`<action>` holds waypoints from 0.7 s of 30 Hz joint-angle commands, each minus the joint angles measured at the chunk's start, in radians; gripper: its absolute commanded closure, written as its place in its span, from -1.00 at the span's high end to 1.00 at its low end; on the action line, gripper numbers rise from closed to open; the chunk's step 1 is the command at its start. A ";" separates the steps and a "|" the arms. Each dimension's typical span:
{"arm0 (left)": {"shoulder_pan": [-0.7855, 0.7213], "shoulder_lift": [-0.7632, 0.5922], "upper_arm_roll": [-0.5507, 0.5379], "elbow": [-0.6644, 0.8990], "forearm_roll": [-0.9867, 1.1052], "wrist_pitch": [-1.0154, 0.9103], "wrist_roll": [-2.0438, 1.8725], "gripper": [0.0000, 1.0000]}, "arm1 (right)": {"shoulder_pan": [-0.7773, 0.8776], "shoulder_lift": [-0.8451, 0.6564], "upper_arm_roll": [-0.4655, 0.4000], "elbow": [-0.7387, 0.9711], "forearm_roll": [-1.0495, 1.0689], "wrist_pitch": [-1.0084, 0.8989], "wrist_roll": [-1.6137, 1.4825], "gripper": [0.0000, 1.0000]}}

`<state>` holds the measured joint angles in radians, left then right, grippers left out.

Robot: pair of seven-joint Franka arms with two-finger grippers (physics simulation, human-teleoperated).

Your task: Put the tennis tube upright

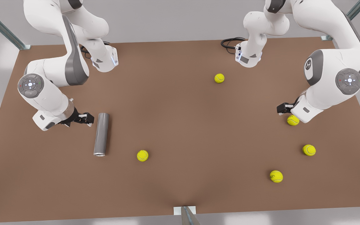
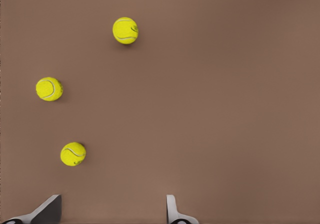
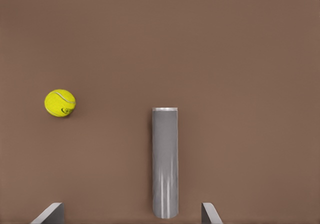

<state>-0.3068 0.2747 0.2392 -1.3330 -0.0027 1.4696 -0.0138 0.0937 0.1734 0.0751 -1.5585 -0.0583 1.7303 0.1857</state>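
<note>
Five tennis balls are sitting scattered on the brown table (image 1: 180, 125), and your tennis tube (image 1: 101, 134) is lying flat on its side toward the front view's left, nowhere near upright yet. Its far end is pointing at the arm bases and its near end is facing the table's front edge.

Your right gripper (image 1: 86, 118) is hovering just beside the tube's far end, on the front view's left, not touching it. In the right wrist view you're seeing the fingers (image 3: 50, 213) spread wide with the tube (image 3: 165, 164) lying lengthwise between them, and nothing is being held. One ball (image 1: 142, 155) is resting near the tube's other end.

Your left gripper (image 1: 283, 108) is hanging over on the front view's right, right next to a ball (image 1: 292, 120). Its fingers (image 2: 172, 211) are spread apart too, gripping nothing. Two more balls (image 1: 309, 150) (image 1: 276, 176) are lying nearby, and another one (image 1: 219, 78) is sitting farther back.
</note>
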 commanded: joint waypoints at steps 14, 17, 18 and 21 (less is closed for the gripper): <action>0.000 0.009 0.000 -0.002 0.013 0.000 0.000 1.00 | -0.042 0.210 0.005 -0.399 -0.021 0.432 0.001 1.00; 0.000 0.015 0.000 -0.002 0.013 0.000 -0.002 1.00 | -0.054 0.239 0.005 -0.423 -0.009 0.505 0.001 1.00; 0.000 0.017 0.000 -0.002 0.013 0.000 0.000 1.00 | -0.055 0.247 0.005 -0.439 -0.008 0.528 0.003 1.00; 0.000 0.020 0.000 -0.002 0.013 0.000 0.000 1.00 | -0.063 0.248 0.005 -0.489 -0.003 0.577 0.021 1.00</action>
<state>-0.3067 0.2960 0.2392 -1.3346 0.0113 1.4695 -0.0139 0.0183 0.4205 0.0798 -2.0547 -0.0351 2.3125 0.2099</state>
